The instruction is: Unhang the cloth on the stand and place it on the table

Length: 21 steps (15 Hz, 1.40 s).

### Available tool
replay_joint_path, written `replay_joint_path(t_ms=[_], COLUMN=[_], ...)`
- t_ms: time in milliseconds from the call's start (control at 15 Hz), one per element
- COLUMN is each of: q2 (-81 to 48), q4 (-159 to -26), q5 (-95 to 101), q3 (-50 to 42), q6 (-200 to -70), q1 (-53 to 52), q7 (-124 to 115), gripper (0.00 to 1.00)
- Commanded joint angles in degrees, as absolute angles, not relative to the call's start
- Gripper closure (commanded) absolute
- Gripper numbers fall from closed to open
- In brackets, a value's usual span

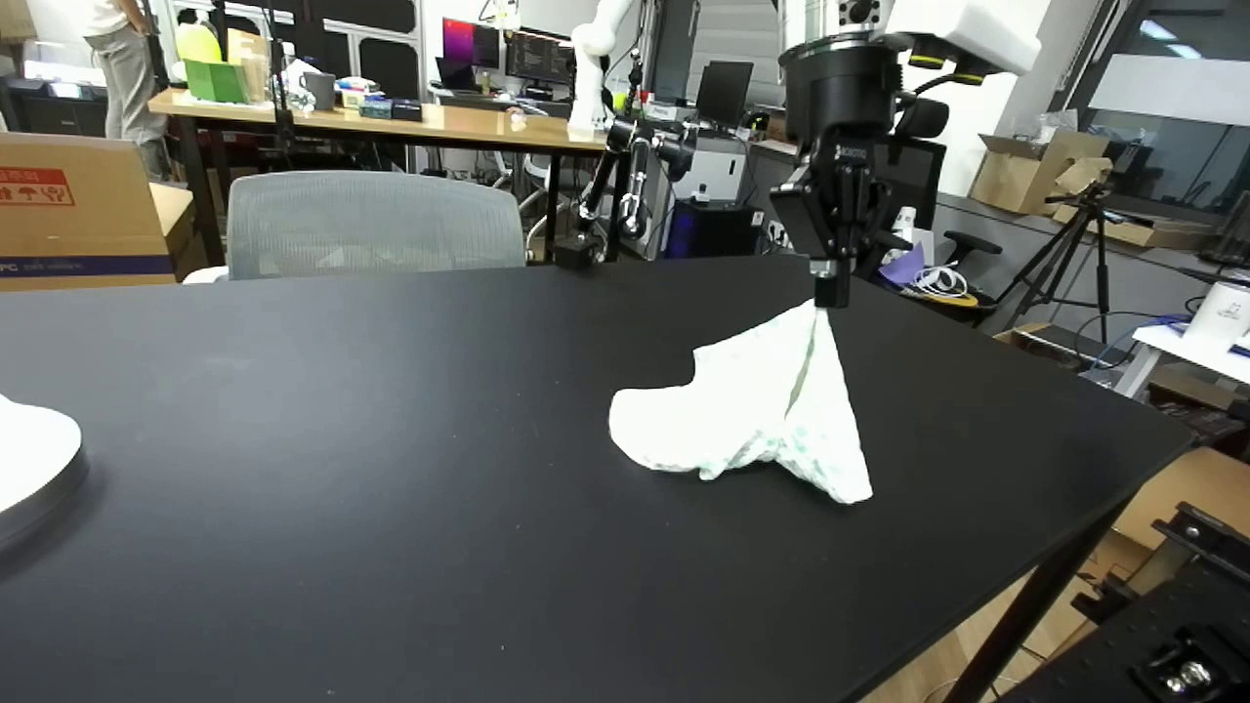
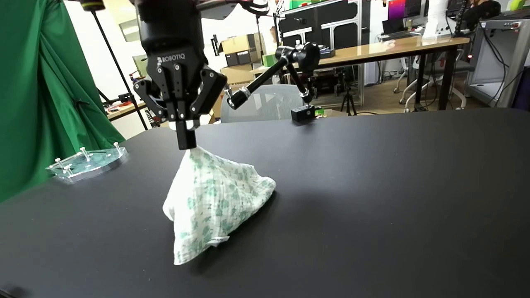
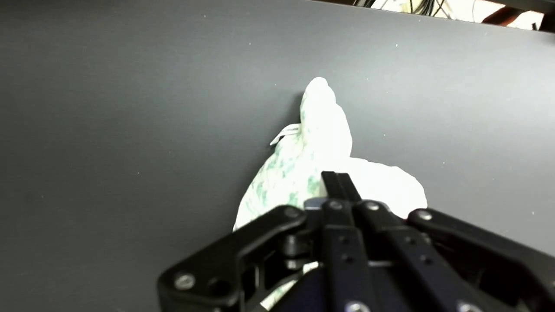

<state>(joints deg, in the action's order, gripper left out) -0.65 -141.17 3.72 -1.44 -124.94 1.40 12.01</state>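
Nearest is one black tabletop (image 1: 342,488), its front running out of frame in both exterior views. Next comes one cloth (image 2: 213,198), white with a green print, drawn up to one peak and spreading below into folds; a single small white label (image 3: 286,131) juts from its edge in the wrist view. The lower folds come down at the tabletop, though I cannot tell which of them touch and which hang just above. One hand (image 2: 186,137) points down over the cloth, its two fingers (image 3: 330,184) together and clamped on the peak.

On the same tabletop, well apart from the cloth, one clear plate (image 2: 94,163) with a curved edge and at least four upright bolts (image 2: 85,154) shows in an exterior view. In an exterior view, one white round-edged thing (image 1: 37,454) is cut by the left of the frame; I cannot tell whether it is that plate. At the tabletop's far edge stands one jointed black stand (image 2: 265,76) on one block base (image 2: 303,114), well apart from the cloth.

Behind that edge come one grey mesh chair back (image 1: 376,225), in both exterior views, and one large cardboard box (image 1: 78,220). Farther back is one wooden-topped desk (image 1: 469,119) with one white robot arm (image 1: 591,68) mounted on it and one person (image 1: 127,83), head out of frame, near its left end. Farthest are two lit screens (image 1: 539,61), side by side
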Motion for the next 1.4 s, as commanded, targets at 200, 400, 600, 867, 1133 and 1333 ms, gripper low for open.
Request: replay_joint_path(t_ms=[200, 400, 600, 867, 1133, 1333], q2=[-2.17, -5.5, -8.29, -9.75, -6.95, -3.37], q4=[-141.98, -140.82, -140.07, -139.72, -141.12, -142.48], q5=[5.28, 7.37, 8.41, 9.1, 11.02, 12.32], q3=[-2.57, -3.53, -4.69, -5.9, -5.9, -5.12], q6=[-141.95, -149.01, -151.14, -150.59, -148.89, -147.5], q1=[2.36, 2.71, 2.73, 2.24, 1.4, 0.69], q7=[4.08, 0.18, -2.31, -3.85, -4.97, -5.2], gripper=[1.0, 1.0, 1.0, 0.68, 0.41, 0.2])
